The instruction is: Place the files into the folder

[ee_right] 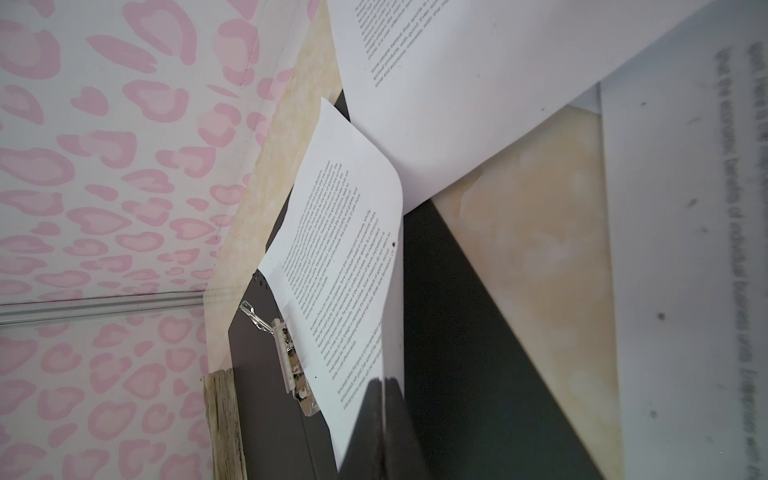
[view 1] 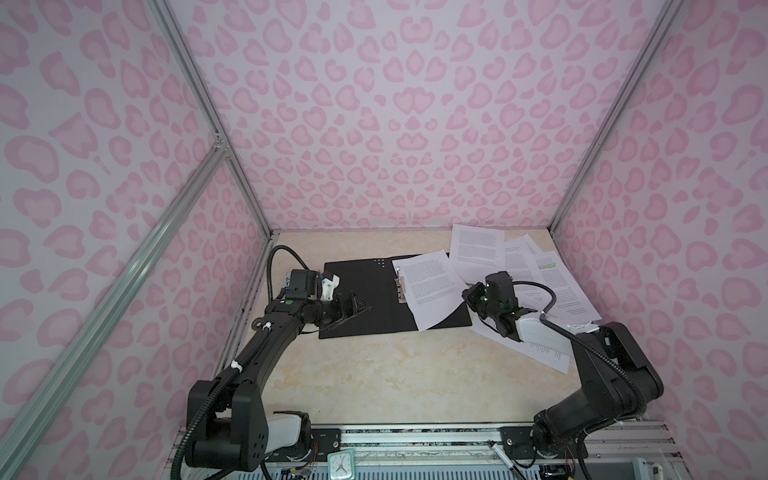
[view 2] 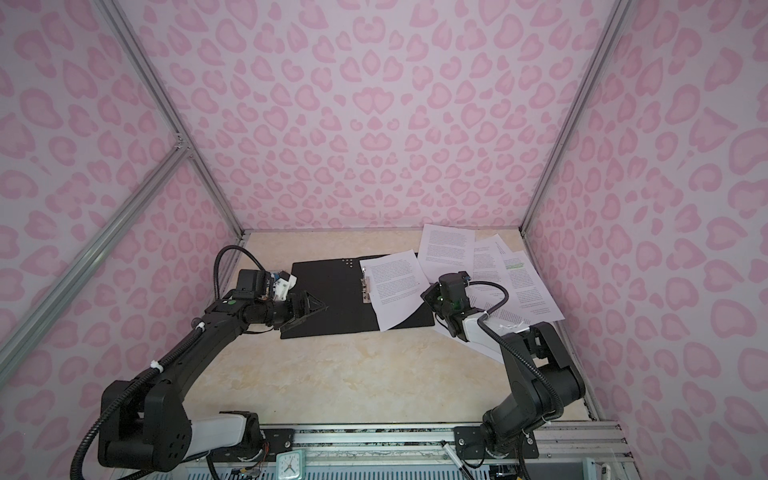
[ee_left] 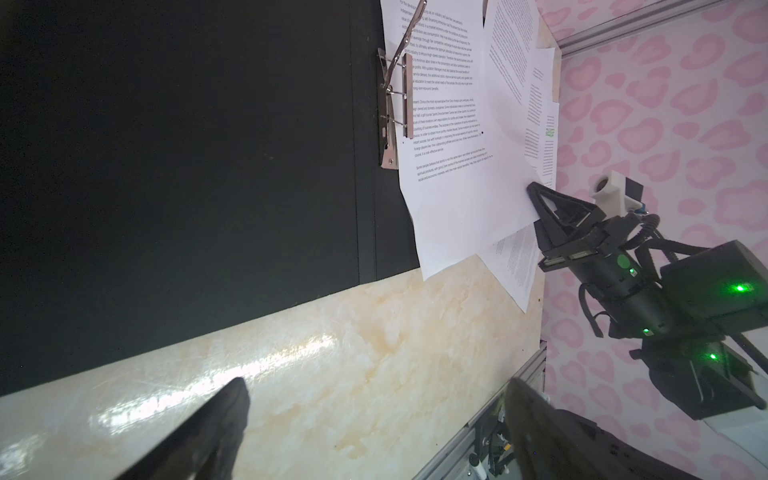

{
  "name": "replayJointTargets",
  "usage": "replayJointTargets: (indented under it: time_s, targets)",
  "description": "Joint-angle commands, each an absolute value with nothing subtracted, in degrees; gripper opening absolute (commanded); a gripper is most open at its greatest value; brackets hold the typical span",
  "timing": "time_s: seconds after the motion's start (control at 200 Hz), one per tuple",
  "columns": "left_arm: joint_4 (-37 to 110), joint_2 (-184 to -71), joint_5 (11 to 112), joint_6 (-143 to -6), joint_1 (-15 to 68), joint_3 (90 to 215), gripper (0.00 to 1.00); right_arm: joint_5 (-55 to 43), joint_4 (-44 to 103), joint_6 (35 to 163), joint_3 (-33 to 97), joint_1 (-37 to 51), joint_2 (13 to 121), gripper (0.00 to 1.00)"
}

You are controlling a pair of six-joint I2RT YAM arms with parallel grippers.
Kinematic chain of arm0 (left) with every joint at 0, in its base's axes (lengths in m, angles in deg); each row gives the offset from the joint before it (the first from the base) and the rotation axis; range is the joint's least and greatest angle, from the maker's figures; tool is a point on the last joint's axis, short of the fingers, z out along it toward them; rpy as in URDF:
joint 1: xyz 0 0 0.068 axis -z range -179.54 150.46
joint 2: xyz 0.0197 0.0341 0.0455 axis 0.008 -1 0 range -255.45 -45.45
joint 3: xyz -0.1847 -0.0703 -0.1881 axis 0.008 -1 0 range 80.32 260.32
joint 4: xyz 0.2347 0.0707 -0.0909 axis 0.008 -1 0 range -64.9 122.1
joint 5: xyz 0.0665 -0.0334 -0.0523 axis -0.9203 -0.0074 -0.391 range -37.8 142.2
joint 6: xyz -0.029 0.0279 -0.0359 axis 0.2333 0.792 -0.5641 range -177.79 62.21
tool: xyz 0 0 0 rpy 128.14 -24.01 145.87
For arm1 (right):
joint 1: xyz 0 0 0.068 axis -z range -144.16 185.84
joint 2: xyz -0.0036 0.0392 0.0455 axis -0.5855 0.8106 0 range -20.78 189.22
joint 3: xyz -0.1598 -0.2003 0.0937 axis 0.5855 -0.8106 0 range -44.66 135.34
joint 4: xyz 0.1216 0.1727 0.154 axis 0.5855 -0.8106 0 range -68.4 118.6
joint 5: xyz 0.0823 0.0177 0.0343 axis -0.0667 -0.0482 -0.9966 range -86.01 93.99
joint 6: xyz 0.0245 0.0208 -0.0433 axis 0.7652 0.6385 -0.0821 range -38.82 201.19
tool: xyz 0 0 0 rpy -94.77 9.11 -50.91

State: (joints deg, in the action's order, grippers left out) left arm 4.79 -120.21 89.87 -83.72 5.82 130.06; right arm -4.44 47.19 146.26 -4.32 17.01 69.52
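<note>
In both top views: folder (view 1: 357, 274) open on tabletop (view 1: 374, 374), one sheet (view 1: 428, 286) over its 3 o'clock half, other files (view 1: 478, 249) fanned at 2 o'clock; left gripper (view 1: 351, 311) at 8 o'clock, jaws wide, empty. Left wrist alone: right gripper (ee_left: 534, 189) jaws pinched on sheet's edge. Right wrist alone: that edge curled up.

One sheet (view 1: 428, 286) on the folder (view 1: 357, 291), other files (view 1: 536, 278) right, perhaps partly beneath.
</note>
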Motion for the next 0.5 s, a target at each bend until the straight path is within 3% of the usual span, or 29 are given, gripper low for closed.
replayJointTargets:
  time_s: [0.0,0.495]
  targets:
    - [6.0,-120.4,90.9,-83.7,5.8,129.9,0.97,-1.7,49.6,147.9,-4.5,16.3,70.7,0.00]
    - [6.2,-120.6,91.1,-83.9,5.8,129.9,0.97,-0.8,51.4,150.6,-2.9,14.7,74.0,0.00]
